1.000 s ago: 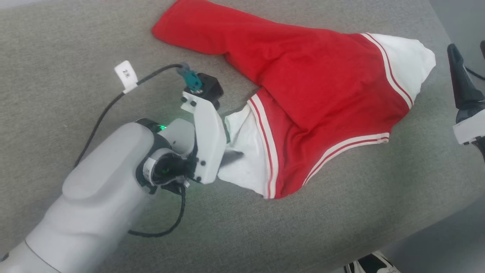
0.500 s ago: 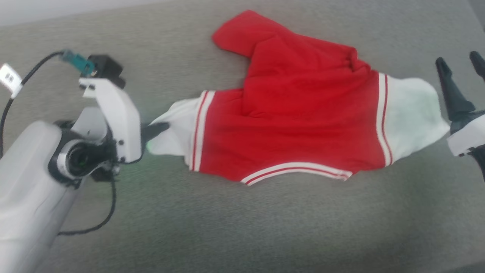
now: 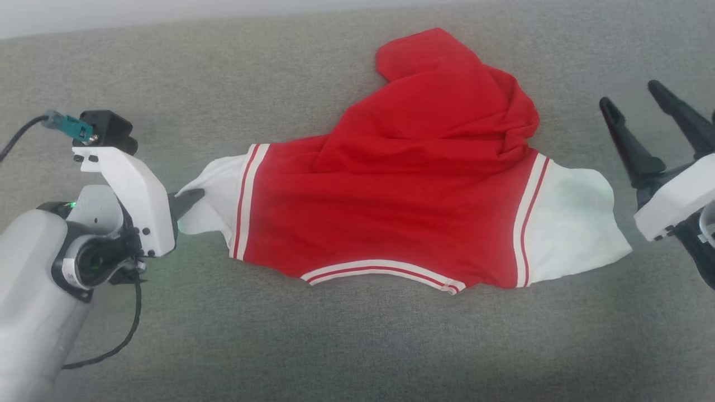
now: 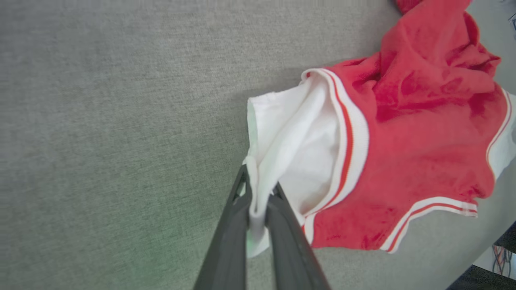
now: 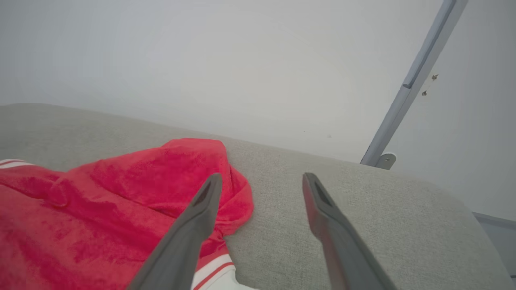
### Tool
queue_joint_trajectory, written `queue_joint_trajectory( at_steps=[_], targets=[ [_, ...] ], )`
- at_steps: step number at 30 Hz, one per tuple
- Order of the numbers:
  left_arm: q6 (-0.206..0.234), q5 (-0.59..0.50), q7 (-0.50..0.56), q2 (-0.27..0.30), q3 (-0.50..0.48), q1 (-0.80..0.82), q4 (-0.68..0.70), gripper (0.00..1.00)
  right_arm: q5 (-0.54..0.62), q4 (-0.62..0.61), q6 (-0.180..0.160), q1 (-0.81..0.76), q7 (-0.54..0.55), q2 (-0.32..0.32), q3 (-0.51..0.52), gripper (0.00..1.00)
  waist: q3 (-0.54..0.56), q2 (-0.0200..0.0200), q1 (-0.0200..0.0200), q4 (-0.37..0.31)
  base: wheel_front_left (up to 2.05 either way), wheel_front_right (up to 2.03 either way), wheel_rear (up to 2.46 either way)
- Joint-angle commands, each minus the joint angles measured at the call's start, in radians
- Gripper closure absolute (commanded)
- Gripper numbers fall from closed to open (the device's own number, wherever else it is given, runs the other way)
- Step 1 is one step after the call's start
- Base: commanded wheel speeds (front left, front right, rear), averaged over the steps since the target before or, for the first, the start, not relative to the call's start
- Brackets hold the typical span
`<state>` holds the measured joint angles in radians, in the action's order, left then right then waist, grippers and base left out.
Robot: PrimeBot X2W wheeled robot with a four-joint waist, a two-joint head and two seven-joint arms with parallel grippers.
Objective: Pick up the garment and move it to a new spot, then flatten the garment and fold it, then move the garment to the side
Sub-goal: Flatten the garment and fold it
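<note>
Head view: left gripper (image 3: 190,196) pinching red jersey (image 3: 391,223)

Left arm (image 3: 33,290) reaches in low from the left, fingers clamped on the white inner flap. The red jersey lies crumpled on the grey cushion (image 3: 357,346). Beside it the right gripper (image 3: 630,95) hovers, fingers spread, empty.

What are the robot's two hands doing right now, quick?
Left hand: closed on the white edge of the jersey.
Right hand: open, holding nothing.

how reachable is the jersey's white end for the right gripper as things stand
Probably yes: the right gripper is open, just beside the white end of the jersey, with only bare grey cushion between them.
</note>
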<state>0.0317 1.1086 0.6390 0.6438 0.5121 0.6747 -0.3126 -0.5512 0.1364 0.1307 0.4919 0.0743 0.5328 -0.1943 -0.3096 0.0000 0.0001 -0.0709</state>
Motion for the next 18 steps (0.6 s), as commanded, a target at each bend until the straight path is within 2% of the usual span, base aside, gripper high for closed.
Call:
queue_joint_trajectory(
  at_steps=[1, 5, 10, 13, 18],
  targets=[
    [-0.010, -0.024, -0.028, -0.001, 0.001, -0.019, -0.010, 0.00, 0.004, -0.009, 0.000, -0.008, 0.012, 0.007, -0.010, 0.00, 0.004, 0.0000, -0.0001, 0.005, 0.00, 0.00, 0.00],
    [-0.027, -0.079, -0.123, 0.003, 0.010, -0.034, -0.026, 0.00, -0.007, -0.034, 0.000, -0.021, 0.038, 0.035, -0.038, 0.00, 0.015, 0.0000, -0.0001, 0.021, 0.00, 0.00, 0.00],
    [-0.031, -0.166, -0.313, -0.004, 0.001, -0.072, -0.018, 0.00, -0.028, -0.084, 0.000, -0.050, 0.090, 0.100, -0.090, 0.00, 0.033, 0.0000, -0.0001, 0.040, 0.00, 0.00, 0.00],
    [-0.014, -0.171, -0.443, -0.031, -0.027, -0.127, 0.001, 0.00, -0.050, -0.125, 0.000, -0.081, 0.147, 0.163, -0.140, 0.00, 0.041, 0.0000, -0.0001, 0.054, 0.00, 0.00, 0.00],
    [0.010, -0.205, -0.660, -0.087, -0.058, -0.226, 0.025, 0.00, -0.135, -0.218, 0.000, -0.147, 0.298, 0.304, -0.249, 0.00, 0.039, 0.0000, -0.0001, 0.077, 0.00, 0.00, 0.00]
  ],
)
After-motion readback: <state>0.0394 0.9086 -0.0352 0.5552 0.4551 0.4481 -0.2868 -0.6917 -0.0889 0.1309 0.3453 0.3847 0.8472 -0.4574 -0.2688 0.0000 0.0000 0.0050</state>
